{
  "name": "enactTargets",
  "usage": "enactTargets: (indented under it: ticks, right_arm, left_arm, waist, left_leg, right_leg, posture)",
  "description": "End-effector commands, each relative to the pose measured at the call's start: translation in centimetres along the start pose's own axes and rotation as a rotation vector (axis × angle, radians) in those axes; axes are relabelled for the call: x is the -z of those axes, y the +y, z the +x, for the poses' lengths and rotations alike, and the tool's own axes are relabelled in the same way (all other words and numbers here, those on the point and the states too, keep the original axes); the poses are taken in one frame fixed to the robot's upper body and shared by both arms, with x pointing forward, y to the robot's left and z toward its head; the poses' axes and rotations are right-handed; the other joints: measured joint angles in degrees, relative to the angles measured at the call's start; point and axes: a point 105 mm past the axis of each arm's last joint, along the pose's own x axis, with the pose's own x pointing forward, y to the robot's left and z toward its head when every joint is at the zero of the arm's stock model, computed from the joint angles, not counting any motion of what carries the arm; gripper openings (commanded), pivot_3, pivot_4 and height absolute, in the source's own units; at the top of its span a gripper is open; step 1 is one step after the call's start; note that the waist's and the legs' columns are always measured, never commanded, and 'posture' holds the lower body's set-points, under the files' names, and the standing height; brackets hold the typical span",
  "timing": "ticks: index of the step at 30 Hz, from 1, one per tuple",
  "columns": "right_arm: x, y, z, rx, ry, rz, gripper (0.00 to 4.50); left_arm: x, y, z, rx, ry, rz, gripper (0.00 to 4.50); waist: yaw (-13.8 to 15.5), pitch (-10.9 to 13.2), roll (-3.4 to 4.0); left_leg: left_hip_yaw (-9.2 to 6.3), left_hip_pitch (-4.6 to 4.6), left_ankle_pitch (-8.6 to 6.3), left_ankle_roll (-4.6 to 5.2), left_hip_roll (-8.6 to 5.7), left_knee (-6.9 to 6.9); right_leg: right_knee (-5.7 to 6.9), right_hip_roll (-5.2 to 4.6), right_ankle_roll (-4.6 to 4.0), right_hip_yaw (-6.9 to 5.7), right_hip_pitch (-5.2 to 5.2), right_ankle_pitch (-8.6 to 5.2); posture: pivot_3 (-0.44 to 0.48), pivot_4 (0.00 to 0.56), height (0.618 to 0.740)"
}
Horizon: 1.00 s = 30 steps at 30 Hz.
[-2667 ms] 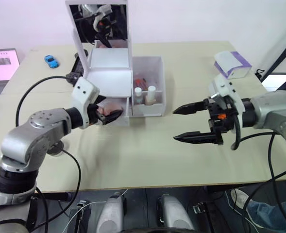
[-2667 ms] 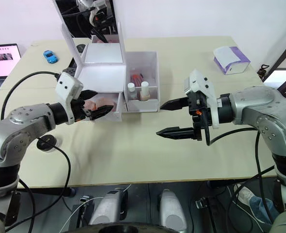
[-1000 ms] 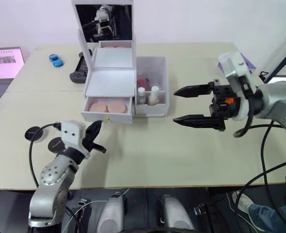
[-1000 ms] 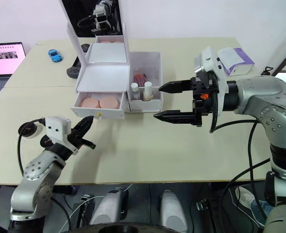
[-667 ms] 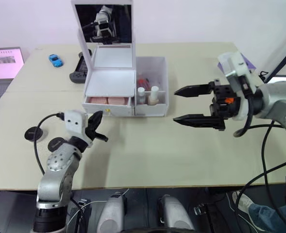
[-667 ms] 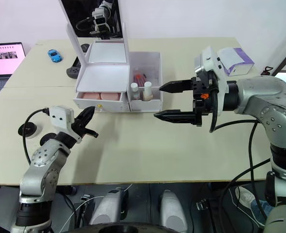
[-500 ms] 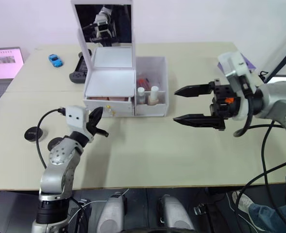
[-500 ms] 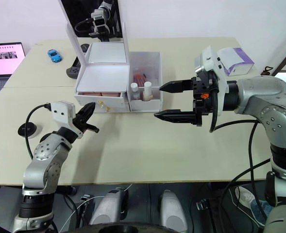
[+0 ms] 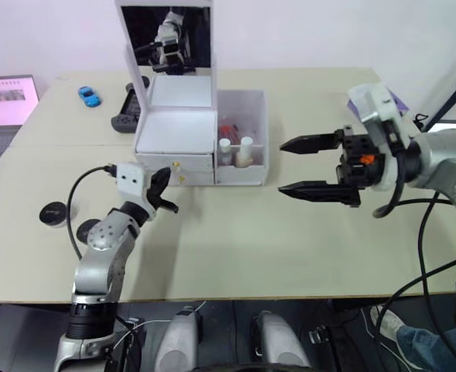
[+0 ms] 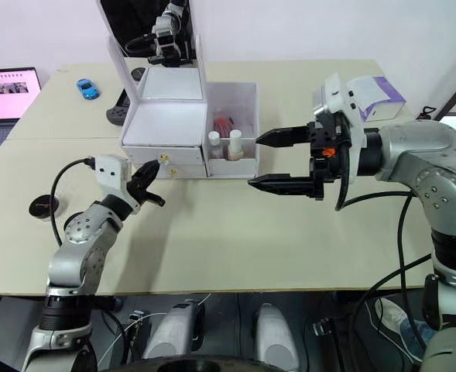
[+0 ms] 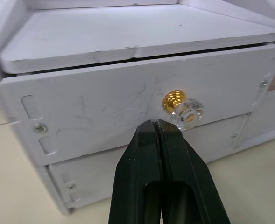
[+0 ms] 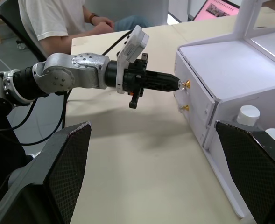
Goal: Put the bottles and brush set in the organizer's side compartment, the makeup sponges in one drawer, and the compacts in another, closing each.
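Observation:
The white organizer (image 9: 175, 128) stands mid-table with its mirror lid up. Its side compartment (image 9: 257, 105) holds two white-capped bottles (image 9: 245, 147) and the red brush set (image 9: 228, 130). Both drawers look pushed in, so the makeup sponges are hidden. My left gripper (image 11: 155, 123) is shut and empty, its tips against the upper drawer front beside the gold knob (image 11: 183, 105). Two black round compacts (image 9: 54, 213) lie on the table to the left. My right gripper (image 9: 282, 166) hovers open and empty, just right of the side compartment.
Behind the organizer on the left lie a blue toy car (image 9: 87, 96) and a black controller (image 9: 125, 116). A laptop (image 9: 7, 101) sits at the left edge, a white-and-purple box (image 9: 375, 97) at the back right. A person (image 12: 58, 18) sits at the table.
My left gripper has moved forward to the organizer, and the upper drawer with the pink sponges has gone from open to pushed in. My right gripper has risen a little.

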Motion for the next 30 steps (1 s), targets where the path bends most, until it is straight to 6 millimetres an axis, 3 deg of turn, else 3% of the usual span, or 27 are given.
enactTargets:
  ticks: [1, 9, 18, 25, 30]
  right_arm:
    - [-0.8, -0.1, -0.6, 0.018, -0.008, -0.051, 4.50]
    - [-0.5, 1.1, 0.5, 0.006, -0.007, -0.058, 4.50]
    - [-0.7, 1.4, 1.0, -0.001, -0.011, -0.062, 4.50]
    - [-0.6, 1.5, 1.1, -0.006, -0.011, -0.053, 4.50]
    - [0.1, 1.2, 0.8, 0.006, 0.003, -0.025, 4.50]
  left_arm:
    - [-1.8, -0.6, 0.4, 0.028, -0.064, 0.019, 0.05]
    - [-1.4, 1.8, 0.2, -0.054, -0.036, 0.020, 0.05]
    - [-1.7, 1.3, 1.3, -0.054, -0.055, 0.024, 0.05]
    - [-1.9, 1.3, 0.0, -0.041, -0.051, 0.010, 0.05]
    - [-2.0, 1.6, -2.3, -0.008, -0.029, 0.016, 0.05]
  waist:
    - [0.00, 0.00, 0.00]
    - [0.00, 0.01, -0.01]
    - [0.12, 0.01, -0.01]
    - [-0.01, 0.01, -0.01]
    - [-0.29, 0.01, -0.01]
  left_leg:
    - [0.00, 0.00, 0.00, 0.00, 0.00, 0.00]
    - [-0.01, -0.02, 0.00, 0.00, 0.00, 0.01]
    - [-0.06, -0.02, 0.00, 0.00, -0.01, 0.04]
    - [-0.05, -0.02, 0.00, 0.00, -0.01, 0.01]
    - [-0.05, -0.01, 0.00, 0.00, 0.01, -0.03]
  right_leg:
    - [0.00, 0.00, 0.00, 0.00, 0.00, 0.00]
    - [0.02, 0.00, 0.01, 0.00, -0.01, 0.00]
    - [0.04, 0.00, 0.01, -0.04, 0.03, 0.00]
    - [0.04, 0.00, 0.01, -0.03, 0.01, 0.01]
    - [0.05, 0.00, 0.01, -0.02, -0.04, 0.01]
  posture:
    - [0.000, 0.150, 0.740]
    - [0.000, 0.150, 0.740]
    - [0.000, 0.150, 0.740]
    - [0.000, 0.150, 0.740]
    - [0.000, 0.150, 0.740]
